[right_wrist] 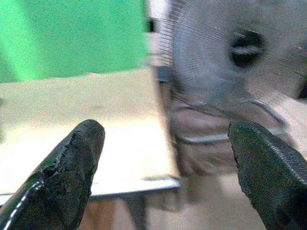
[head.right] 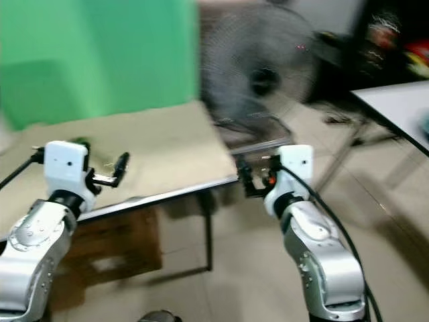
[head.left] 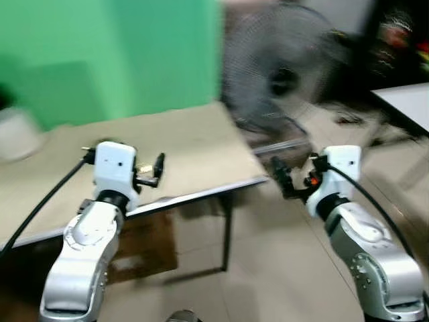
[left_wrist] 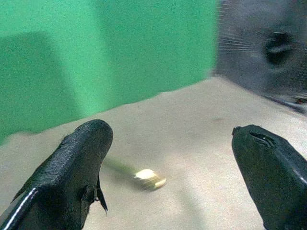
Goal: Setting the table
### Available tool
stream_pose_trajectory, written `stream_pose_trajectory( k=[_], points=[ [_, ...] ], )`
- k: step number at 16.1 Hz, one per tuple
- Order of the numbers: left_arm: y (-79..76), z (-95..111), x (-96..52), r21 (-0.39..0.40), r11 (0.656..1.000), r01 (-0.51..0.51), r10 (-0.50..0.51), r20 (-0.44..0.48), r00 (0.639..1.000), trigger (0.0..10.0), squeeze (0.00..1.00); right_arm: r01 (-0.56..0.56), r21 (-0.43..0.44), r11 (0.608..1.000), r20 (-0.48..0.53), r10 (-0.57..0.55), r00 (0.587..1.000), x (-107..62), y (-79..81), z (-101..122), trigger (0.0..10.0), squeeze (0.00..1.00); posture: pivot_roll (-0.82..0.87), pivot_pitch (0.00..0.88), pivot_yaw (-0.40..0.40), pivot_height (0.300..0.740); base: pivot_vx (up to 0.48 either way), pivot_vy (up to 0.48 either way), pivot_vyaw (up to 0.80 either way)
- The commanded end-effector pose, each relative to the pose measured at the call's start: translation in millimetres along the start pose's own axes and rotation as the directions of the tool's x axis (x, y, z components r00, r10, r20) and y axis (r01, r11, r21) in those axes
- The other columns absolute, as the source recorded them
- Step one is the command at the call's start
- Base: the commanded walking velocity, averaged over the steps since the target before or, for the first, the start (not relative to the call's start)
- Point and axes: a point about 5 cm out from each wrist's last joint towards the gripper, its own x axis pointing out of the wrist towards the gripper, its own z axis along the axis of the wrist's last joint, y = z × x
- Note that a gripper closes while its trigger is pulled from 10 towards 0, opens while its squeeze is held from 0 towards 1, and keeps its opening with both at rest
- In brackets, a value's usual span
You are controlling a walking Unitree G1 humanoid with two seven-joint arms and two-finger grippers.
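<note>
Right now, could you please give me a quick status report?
Left gripper open over the beige table, right gripper open off its corner. Small gold object on the tabletop. Standing fan beyond.

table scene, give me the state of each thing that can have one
left tool: open, empty, over the table
right tool: open, empty, off the table's corner
table: beige top, one small blurred gold-tipped object lying on it
fan: upright beyond the table; spinning or not, too blurred to tell

Two silver, jointed arms end in white boxy wrist housings, each trailing a black cable. The left gripper (head.left: pixel 158 169) and right gripper (head.left: pixel 278 176) have textured black fingers (left_wrist: pixel 72 172).
</note>
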Motion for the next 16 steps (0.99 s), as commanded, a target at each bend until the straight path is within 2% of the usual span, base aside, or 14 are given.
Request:
stream_pose_trajectory(
  k=[1, 9, 10, 16],
  points=[
    [-4.7, 1.3, 0.9, -0.006, 1.000, 0.016, -0.016, 0.001, 1.000, 10.0, 0.00, 0.015, -0.010, 1.000, 0.014, -0.014, 1.000, -0.9, -4.5, 2.3, 10.0, 0.05, 0.15, 0.000, 0.007, 0.740, 0.000, 0.000, 0.80],
    [-3.9, 1.0, 2.9, -0.002, 1.000, 0.006, -0.006, -0.006, 1.000, 10.0, 0.00, 0.027, -0.008, 1.000, 0.020, -0.027, 0.999, 1.2, -5.3, 2.8, 10.0, 0.03, 0.15, 0.000, 0.008, 0.740, 0.000, 0.000, 0.80],
    [-3.5, 2.0, 3.0, -0.007, 1.000, -0.002, 0.002, 0.000, 1.000, 10.0, 0.00, 0.021, -0.007, 1.000, 0.019, -0.021, 1.000, 1.9, -4.0, 2.8, 10.0, 0.00, 0.15, 0.000, 0.007, 0.740, 0.000, 0.000, 0.00],
    [-2.7, 3.5, 3.9, -0.022, 1.000, -0.019, 0.019, 0.002, 1.000, 10.0, 0.00, 0.027, 0.044, 0.999, -0.009, -0.026, 1.000, 5.3, -4.2, 0.1, 10.0, 0.00, 0.15, 0.000, 0.003, 0.740, 0.000, -0.312, 0.00]
  ],
)
